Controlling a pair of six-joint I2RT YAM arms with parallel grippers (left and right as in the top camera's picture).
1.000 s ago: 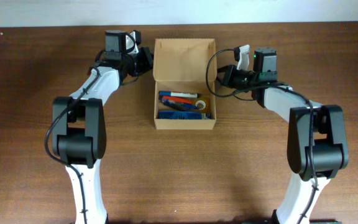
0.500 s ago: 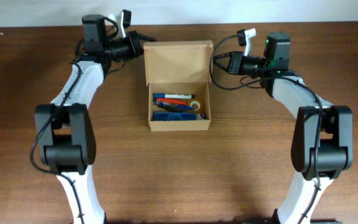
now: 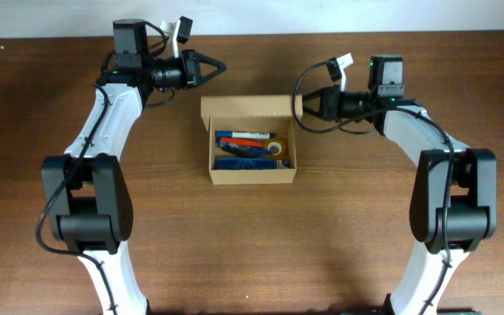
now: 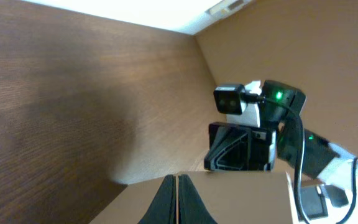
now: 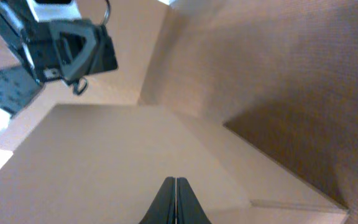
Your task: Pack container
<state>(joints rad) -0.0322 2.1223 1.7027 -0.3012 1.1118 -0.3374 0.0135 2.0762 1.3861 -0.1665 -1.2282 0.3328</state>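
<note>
The container is a tan cardboard box in the middle of the table, open. Its flap lid stands up at the far side. Inside lie pens, a blue item and a small tape roll. My left gripper is shut and empty, behind the flap's left part. My right gripper is shut and empty, by the flap's right edge. In the left wrist view the shut fingers point over the flap. In the right wrist view the shut fingers lie against the flap.
A pale wall edge runs along the far side of the brown table. Each wrist view shows the other arm's wrist beyond the flap: the right one and the left one.
The flap has tipped from lying back to standing nearly upright. The left gripper moved up, behind the flap. The right gripper moved up towards the flap's right edge.
</note>
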